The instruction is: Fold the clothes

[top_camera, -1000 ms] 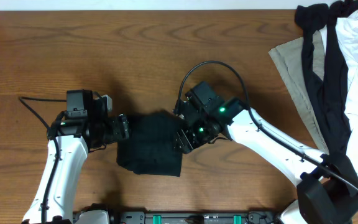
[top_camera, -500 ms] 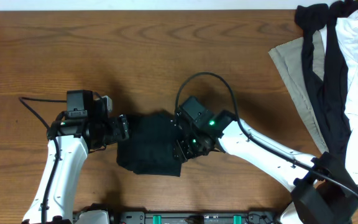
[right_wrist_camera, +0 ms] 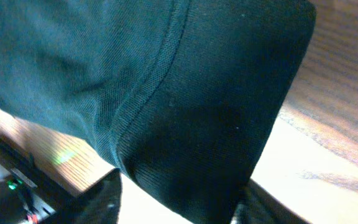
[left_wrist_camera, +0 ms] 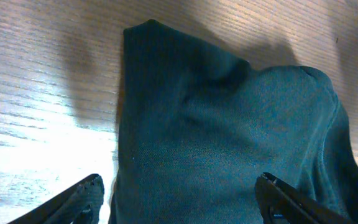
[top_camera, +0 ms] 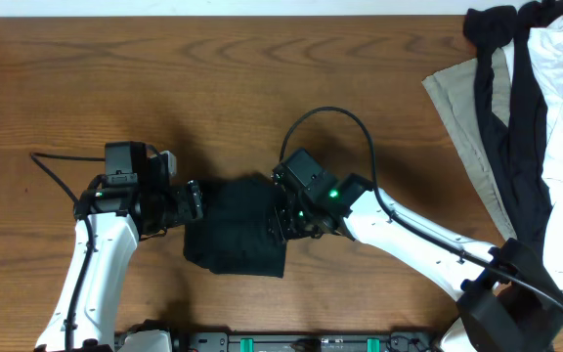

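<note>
left pincer [top_camera: 194, 201] wide, at left edge of black T-shirt [top_camera: 238, 233] | shirt folded small, mid-surface [top_camera: 213, 78] | right pincer [top_camera: 283, 223] just slid left onto shirt's right fold, narrowing around it; gripped or not, can't tell | probably final fold | containers: none visible

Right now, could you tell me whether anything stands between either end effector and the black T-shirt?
Nothing visible does: the left end effector is at the left edge of the folded black T-shirt, the right end effector at its right edge.
</note>
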